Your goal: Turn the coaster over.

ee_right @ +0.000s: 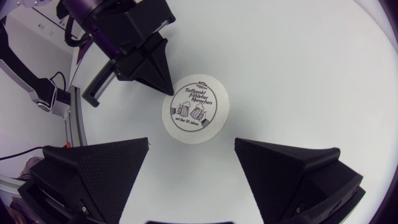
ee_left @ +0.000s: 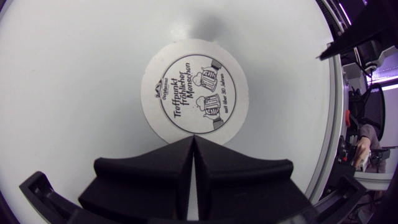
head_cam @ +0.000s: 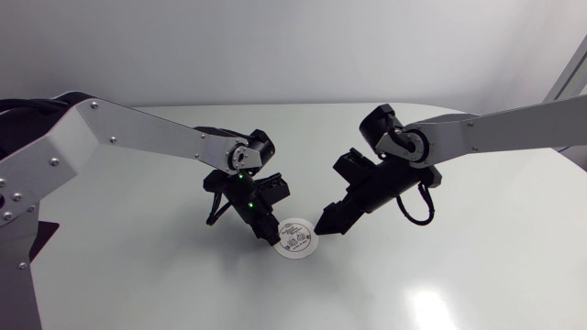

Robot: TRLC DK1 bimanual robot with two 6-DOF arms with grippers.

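The coaster (head_cam: 296, 238) is lying flat on the white counter (head_cam: 138, 275) with its printed face showing, so I judge the turning-over is not yet done and the work is at the stage of getting an edge up. The left tool (ee_left: 194, 138) is holding nothing, its two fingers pressed together into a single wedge, the tip sitting right at the coaster's rim; whether it is touching I cannot tell. The right tool (ee_right: 191, 142) is hovering near the coaster's opposite side, fingers spread wide and empty, with the coaster just ahead of the gap. The next move is probably calling for the wedge to pry or tip the rim upward so the wide tool can close on it; such a thin disc is likely sliding rather than lifting.
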